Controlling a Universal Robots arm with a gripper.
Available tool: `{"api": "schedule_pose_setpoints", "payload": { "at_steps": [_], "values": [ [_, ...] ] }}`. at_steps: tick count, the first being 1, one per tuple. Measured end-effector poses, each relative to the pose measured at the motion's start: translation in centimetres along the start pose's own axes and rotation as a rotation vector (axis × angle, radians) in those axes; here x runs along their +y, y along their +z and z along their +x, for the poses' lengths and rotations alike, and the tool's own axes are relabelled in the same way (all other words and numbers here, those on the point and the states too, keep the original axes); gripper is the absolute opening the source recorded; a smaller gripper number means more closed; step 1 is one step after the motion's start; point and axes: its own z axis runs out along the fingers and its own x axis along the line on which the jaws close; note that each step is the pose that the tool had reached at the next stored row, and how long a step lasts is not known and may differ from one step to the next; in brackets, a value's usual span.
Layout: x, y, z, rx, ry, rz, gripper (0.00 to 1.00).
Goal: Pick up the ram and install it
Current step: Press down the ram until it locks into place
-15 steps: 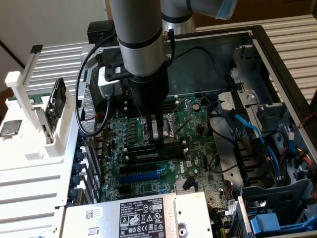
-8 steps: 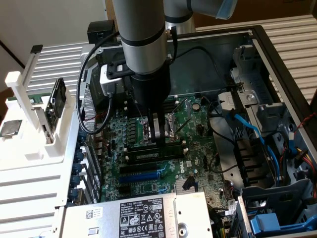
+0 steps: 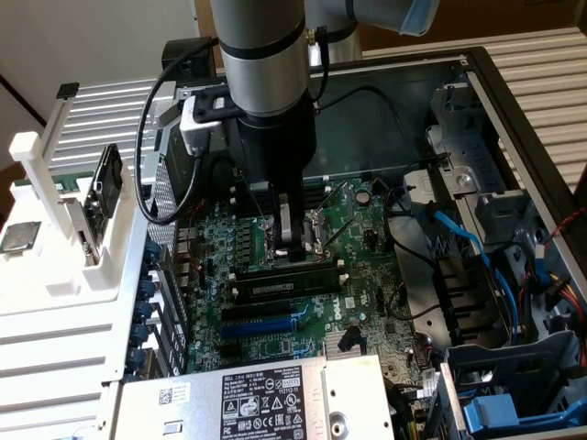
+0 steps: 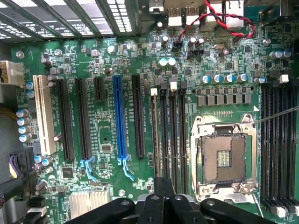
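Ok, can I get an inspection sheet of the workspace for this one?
Surface: motherboard in open computer case; processor socket empty.
Job's things: ram, long dark stick along the memory slots; seated or not, cannot tell.
Clutter: white holder on exterior view's left, square chip on it.
End effector: shut, over the memory slots.
Cables: blue cable; red-black wires.
Surroundings: labelled power supply.
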Motion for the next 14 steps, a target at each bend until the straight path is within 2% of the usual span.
{"api": "schedule_pose_setpoints", "payload": {
  "at_steps": [2,5,14],
  "values": [
    [0.00,0.00,0.00,0.0025,0.027,0.0001,0.10],
    [0.00,0.00,0.00,0.0084,0.095,0.0005,0.10],
    [0.00,0.00,0.00,0.0180,0.213,0.0007,0.10]
  ]
}}
